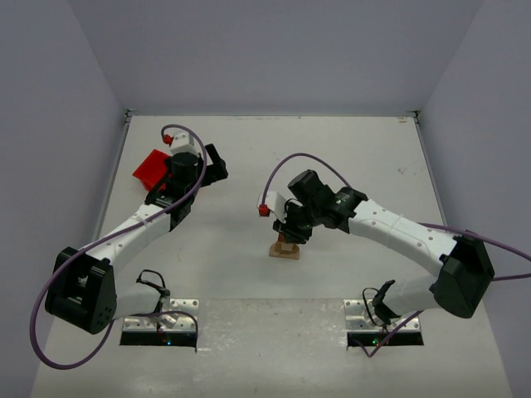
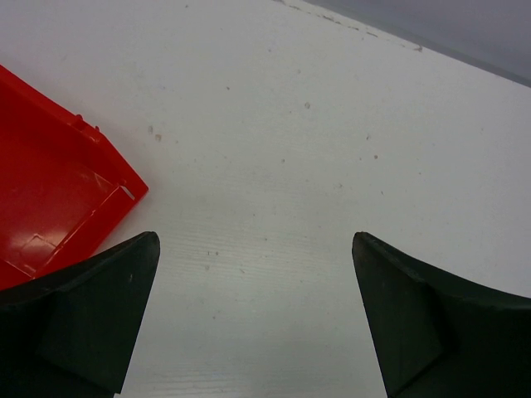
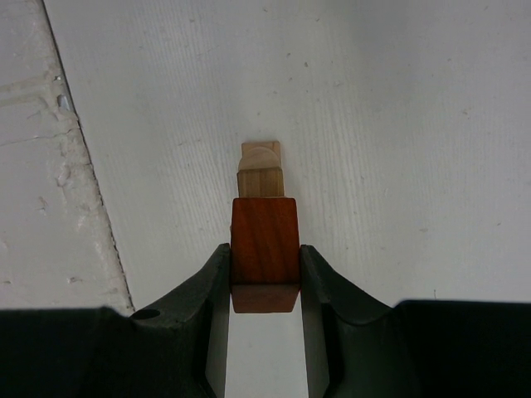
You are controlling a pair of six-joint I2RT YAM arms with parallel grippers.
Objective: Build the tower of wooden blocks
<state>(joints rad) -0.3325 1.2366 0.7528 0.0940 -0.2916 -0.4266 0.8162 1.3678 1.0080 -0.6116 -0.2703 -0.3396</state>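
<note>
The middle of the worktop is taken up by the wood block tower. The right gripper and its arm are stretched over it, so approach from above and from the right is barred. A reddish-brown block is clamped over the pale blocks; bare worktop is seen on either side of the stack. At the far left stands the red bin, its corner just beside one finger of the left gripper. Between and ahead of those spread fingers only bare surface is seen. A broad open strip is left between the two arms. The worktop is closed in by walls at back and sides.
</note>
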